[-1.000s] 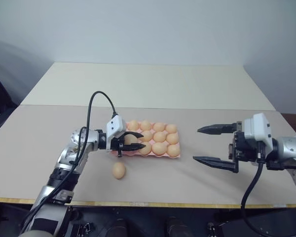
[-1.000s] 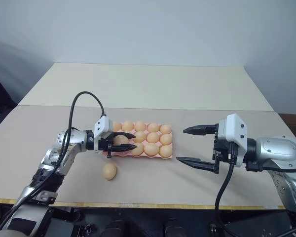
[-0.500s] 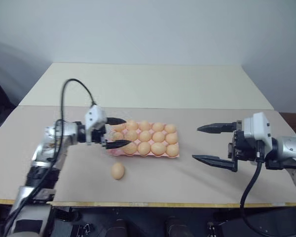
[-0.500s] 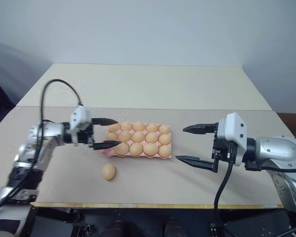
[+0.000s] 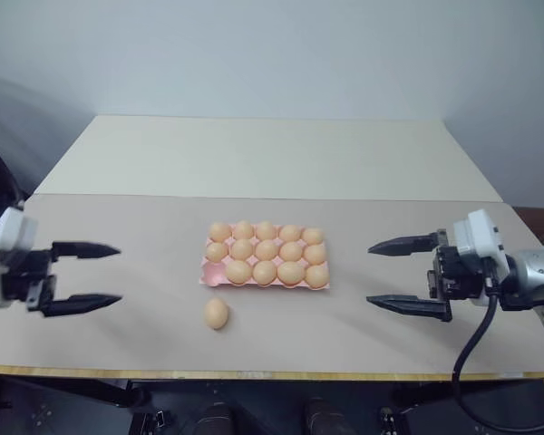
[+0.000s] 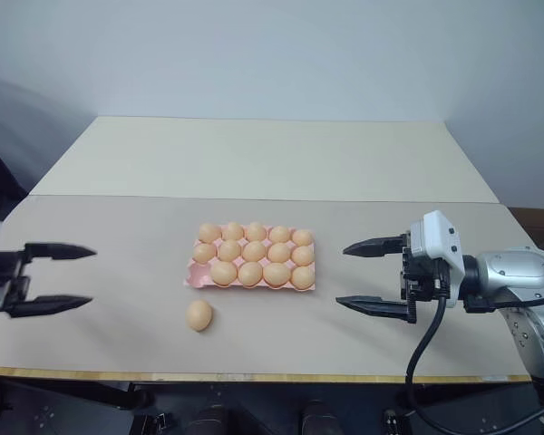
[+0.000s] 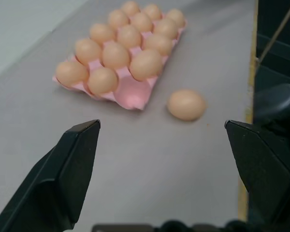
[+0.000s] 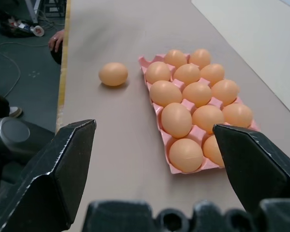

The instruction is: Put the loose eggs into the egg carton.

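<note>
The pale pink egg carton (image 5: 214, 273) lies in the middle of the table with eggs in nearly all its cups; the front-left corner cup is bare. One loose egg (image 5: 216, 314) rests on the table just in front of that corner, also in the left wrist view as the loose egg (image 7: 186, 104) beside the egg carton (image 7: 133, 94). My left gripper (image 5: 118, 274) hovers far to the carton's left, open and empty, pointing toward it. On the right, my right gripper (image 5: 371, 274) is open and empty, facing the carton's right end.
The table's front edge (image 5: 272, 373) has a yellow strip and runs close in front of the loose egg. A paler table surface (image 5: 272, 154) adjoins at the back. Bare tabletop lies between each gripper and the carton.
My left gripper opened, left an egg in the carton and drew back far to the left. The right gripper has stayed where it was, open.
</note>
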Robot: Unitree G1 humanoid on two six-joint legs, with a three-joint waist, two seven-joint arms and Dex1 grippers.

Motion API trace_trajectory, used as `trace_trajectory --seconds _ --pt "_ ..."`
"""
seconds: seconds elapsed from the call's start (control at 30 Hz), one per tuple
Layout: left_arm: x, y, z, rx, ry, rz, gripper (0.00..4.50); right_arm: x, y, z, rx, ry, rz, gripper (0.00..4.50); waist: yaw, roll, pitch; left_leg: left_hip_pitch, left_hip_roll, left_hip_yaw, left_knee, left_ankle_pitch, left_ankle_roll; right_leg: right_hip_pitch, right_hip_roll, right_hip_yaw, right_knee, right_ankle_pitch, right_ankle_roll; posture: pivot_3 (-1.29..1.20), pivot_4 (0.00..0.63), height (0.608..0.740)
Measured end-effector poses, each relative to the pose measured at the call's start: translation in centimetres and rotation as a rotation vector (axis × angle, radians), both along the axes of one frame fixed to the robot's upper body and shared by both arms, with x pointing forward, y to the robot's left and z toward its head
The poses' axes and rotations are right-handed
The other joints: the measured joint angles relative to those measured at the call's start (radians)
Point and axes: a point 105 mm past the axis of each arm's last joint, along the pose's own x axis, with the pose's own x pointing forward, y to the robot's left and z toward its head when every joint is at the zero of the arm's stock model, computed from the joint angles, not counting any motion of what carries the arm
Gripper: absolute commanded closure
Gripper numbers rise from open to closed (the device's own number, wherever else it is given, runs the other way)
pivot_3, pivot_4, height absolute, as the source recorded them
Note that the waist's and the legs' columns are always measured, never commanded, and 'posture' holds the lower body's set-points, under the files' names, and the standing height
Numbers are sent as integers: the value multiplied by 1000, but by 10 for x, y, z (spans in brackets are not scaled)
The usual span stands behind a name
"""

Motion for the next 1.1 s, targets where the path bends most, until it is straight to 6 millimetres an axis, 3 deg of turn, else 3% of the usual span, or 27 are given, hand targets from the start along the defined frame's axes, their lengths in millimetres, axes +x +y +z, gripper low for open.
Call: trace_trajectory --seconds 0.17,0.47,0.6,0.8,1.1 --pt "-2 2 -1 -8 -2 1 13 -2 -3 1 1 8 12 0 3 0 0 0 0 0 0 0 0 0 0 -1 0 0 0 0 150 740" --pt "2 -11 4 -33 -34 -47 13 -4 -5 3 2 5 13 0 -2 0 0 0 0 0 0 0 0 0 0 0 0 0 0 0 150 740" --pt "7 -44 -4 -36 -50 -176 13 -5 -4 5 8 4 17 0 3 0 0 0 0 0 0 0 0 0 0 0 0 0 0 0 150 740" --pt "21 -100 -39 50 -61 -347 13 -3 -1 9 9 -18 17 0 12 0 0 -1 -1 0 0 0 0 0 1 0 0 0 0 0 150 740" --pt "35 -132 -66 156 -96 -479 13 -5 2 10 4 -31 5 0 14 0 0 -1 -1 0 0 0 0 0 1 1 0 0 0 0 150 740"
